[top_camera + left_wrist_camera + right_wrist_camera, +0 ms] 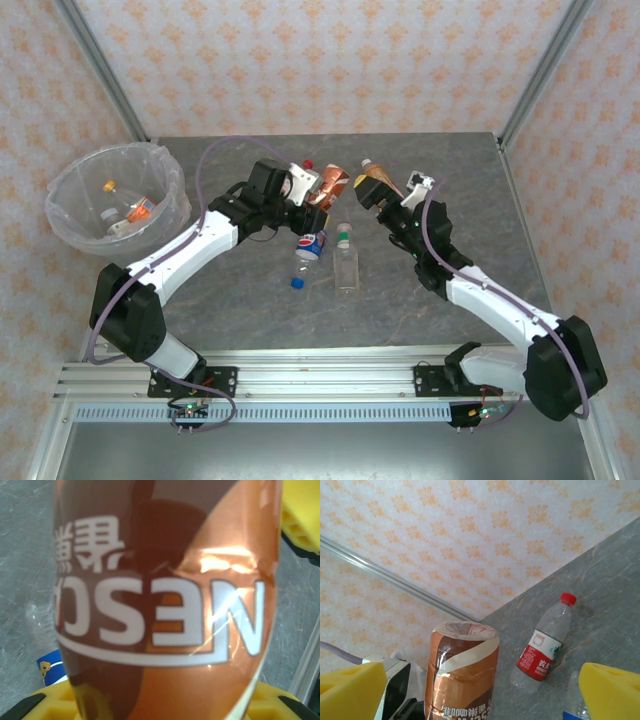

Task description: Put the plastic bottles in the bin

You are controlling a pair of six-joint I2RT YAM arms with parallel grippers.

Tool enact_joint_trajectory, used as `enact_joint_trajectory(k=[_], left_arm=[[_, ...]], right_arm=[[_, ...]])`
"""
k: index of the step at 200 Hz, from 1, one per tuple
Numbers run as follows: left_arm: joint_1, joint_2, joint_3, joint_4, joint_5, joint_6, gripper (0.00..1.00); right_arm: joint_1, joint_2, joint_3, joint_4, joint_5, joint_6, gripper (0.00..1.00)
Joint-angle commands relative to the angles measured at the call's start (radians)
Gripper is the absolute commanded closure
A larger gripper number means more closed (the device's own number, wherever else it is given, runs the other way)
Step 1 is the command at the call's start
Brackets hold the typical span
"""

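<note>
Nearest the arms, a clear bottle with a green cap [346, 264] and a blue-labelled bottle [311, 245] lie on the grey bench [250, 300], the latter with its blue cap [297, 284] on. Just beyond, the left gripper [316, 190] is clamped on a brown-and-orange bottle [165, 610] turned bottom up, while the right gripper [481, 692] stands wide apart facing it, gripping nothing. Farther back a red-capped bottle [546, 642] lies on the bench, and off to the far left the lined bin [62, 222] has bottles in it.
</note>
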Motion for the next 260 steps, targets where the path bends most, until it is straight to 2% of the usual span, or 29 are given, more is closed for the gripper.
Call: enact_joint_trajectory(k=[1, 29, 61, 82, 124, 148, 210, 260], left_arm=[[0.012, -0.019, 0.038, 0.033, -0.055, -0.033, 0.67], [0.022, -0.027, 0.06, 0.005, -0.142, -0.07, 0.67], [0.049, -0.059, 0.079, -0.007, -0.217, -0.13, 0.67], [0.055, -0.082, 0.101, -0.037, -0.274, -0.136, 0.67], [0.061, -0.132, 0.123, -0.082, -0.544, -0.191, 0.67], [0.071, -0.161, 0.122, -0.075, -0.637, -0.207, 0.67], [0.086, -0.214, 0.217, -0.156, -0.782, -0.146, 0.66], [0.115, -0.256, 0.268, -0.199, -1.001, -0.089, 0.66]], right_arm=[[0.003, -0.029, -0.014, -0.002, 0.067, -0.028, 0.01], [0.003, -0.036, -0.025, -0.013, 0.095, -0.016, 0.01], [0.003, -0.051, -0.055, -0.077, 0.243, 0.057, 0.01], [0.001, -0.066, -0.083, -0.075, 0.282, 0.069, 0.01], [0.0, -0.087, -0.103, -0.124, 0.346, 0.081, 0.01], [-0.001, -0.084, -0.107, -0.142, 0.367, 0.124, 0.01], [-0.003, -0.068, -0.096, -0.174, 0.371, 0.141, 0.01], [-0.003, -0.067, -0.096, -0.182, 0.397, 0.153, 0.01]])
